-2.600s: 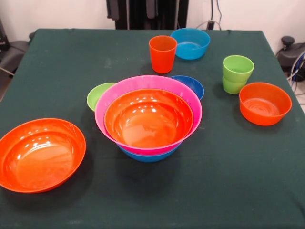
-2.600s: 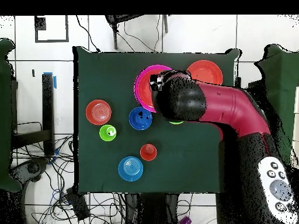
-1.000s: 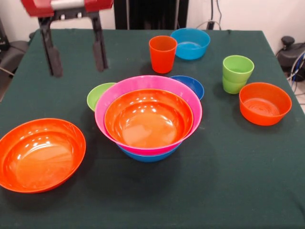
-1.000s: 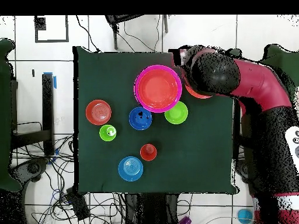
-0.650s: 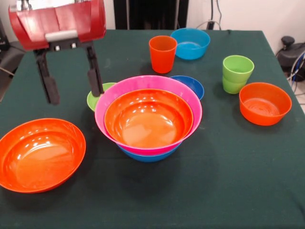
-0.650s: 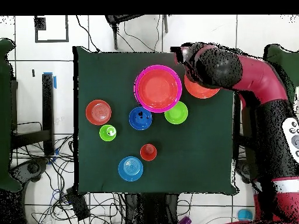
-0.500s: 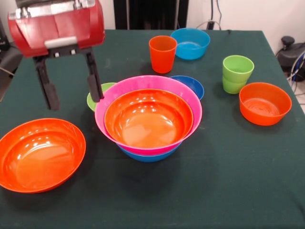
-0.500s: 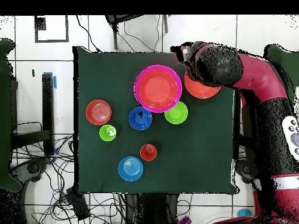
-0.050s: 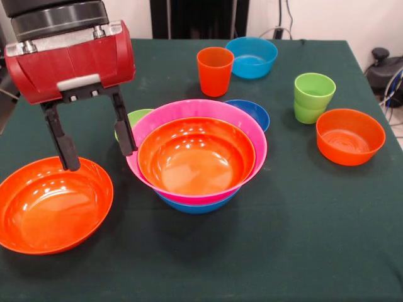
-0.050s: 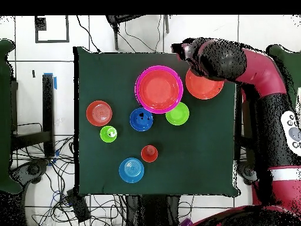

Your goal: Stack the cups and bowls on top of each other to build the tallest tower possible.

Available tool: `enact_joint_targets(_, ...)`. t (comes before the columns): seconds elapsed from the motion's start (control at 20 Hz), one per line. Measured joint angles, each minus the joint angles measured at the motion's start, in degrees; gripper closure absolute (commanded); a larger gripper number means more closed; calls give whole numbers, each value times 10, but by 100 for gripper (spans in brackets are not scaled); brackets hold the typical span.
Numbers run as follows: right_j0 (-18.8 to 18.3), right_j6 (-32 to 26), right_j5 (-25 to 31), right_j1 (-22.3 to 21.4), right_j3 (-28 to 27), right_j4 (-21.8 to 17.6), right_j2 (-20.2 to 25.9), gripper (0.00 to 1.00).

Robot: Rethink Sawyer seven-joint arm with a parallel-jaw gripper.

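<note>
The tower (image 9: 196, 154) is an orange bowl inside a pink one, on a blue one; from above the tower (image 10: 159, 89) shows pink and orange. A loose large orange bowl (image 9: 53, 204) (image 10: 204, 84) lies beside it. My gripper (image 9: 99, 157) hangs open. One finger (image 9: 65, 146) is over that bowl's far rim. The other finger (image 9: 124, 133) is in the gap beside the pink rim, partly hiding a lime green bowl (image 9: 137, 116) (image 10: 177, 113). An orange cup (image 9: 215, 70) (image 10: 149, 153) and two nested lime green cups (image 9: 313, 97) (image 10: 108, 134) stand apart.
A dark blue bowl (image 9: 253, 111) (image 10: 141, 119) sits behind the tower. A light blue bowl (image 9: 252, 57) (image 10: 131, 170) and a small orange bowl (image 9: 350, 136) (image 10: 99, 113) lie farther off. The red arm (image 10: 247, 62) reaches over the table corner.
My gripper has come into view and sunk, still open, from high above the tower toward the loose orange bowl, still well above the table. The bowls and cups have not moved.
</note>
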Motion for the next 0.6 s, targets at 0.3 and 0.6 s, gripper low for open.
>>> enact_joint_targets(0.3, -8, -4, 3, -1, 0, 0, 9, 0)
enact_joint_targets(0.6, -41, -4, 21, -6, 2, 0, 29, 0)
